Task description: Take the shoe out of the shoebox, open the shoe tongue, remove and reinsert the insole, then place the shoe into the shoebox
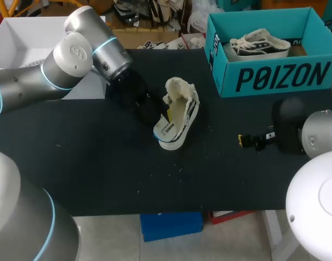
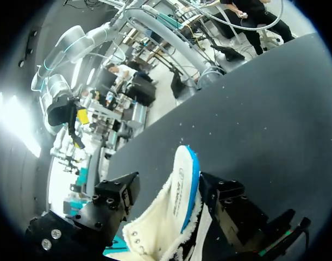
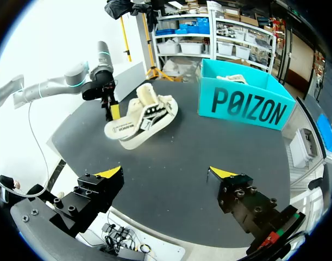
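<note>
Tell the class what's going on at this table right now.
The left gripper is down at the cream shoe, which stands upright on the black table, outside the teal shoebox. Whether it actually grips the shoe is unclear. The right gripper hangs open and empty over the table's right side, well clear of the shoe. A second shoe sits inside the shoebox.

Black table (image 1: 100,163) carried two things: cream shoe (image 1: 176,111) stood upright near the middle, teal shoebox (image 1: 274,79) stood far right.
</note>
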Action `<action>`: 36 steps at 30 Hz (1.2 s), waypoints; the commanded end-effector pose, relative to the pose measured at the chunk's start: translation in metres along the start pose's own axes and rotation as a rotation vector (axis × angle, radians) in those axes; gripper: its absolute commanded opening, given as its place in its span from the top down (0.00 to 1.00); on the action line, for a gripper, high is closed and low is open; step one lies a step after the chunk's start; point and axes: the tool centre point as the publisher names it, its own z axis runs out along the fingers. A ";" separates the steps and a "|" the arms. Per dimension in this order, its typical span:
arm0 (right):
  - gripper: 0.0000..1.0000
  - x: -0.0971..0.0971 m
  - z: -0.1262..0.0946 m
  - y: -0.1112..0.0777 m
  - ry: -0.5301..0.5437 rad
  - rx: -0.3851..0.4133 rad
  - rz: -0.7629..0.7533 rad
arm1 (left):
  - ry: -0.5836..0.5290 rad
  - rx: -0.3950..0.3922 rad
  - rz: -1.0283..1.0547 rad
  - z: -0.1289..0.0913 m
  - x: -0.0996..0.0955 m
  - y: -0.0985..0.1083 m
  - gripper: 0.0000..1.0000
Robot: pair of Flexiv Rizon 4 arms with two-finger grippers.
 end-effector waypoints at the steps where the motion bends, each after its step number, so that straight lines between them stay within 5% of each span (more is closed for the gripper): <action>1: 0.00 0.000 0.000 -0.001 0.002 -0.001 0.001 | 0.023 -0.007 0.006 0.005 -0.003 -0.009 0.74; 3: 0.00 0.000 0.000 -0.001 0.002 -0.001 0.001 | 0.041 0.010 0.018 0.008 -0.002 -0.009 1.00; 15: 0.00 0.000 0.000 -0.001 0.002 -0.001 0.001 | 0.052 0.026 0.034 0.011 0.001 -0.005 1.00; 36: 0.00 0.000 0.000 -0.001 0.002 -0.001 0.001 | -0.028 -0.030 -0.021 0.012 0.005 0.034 1.00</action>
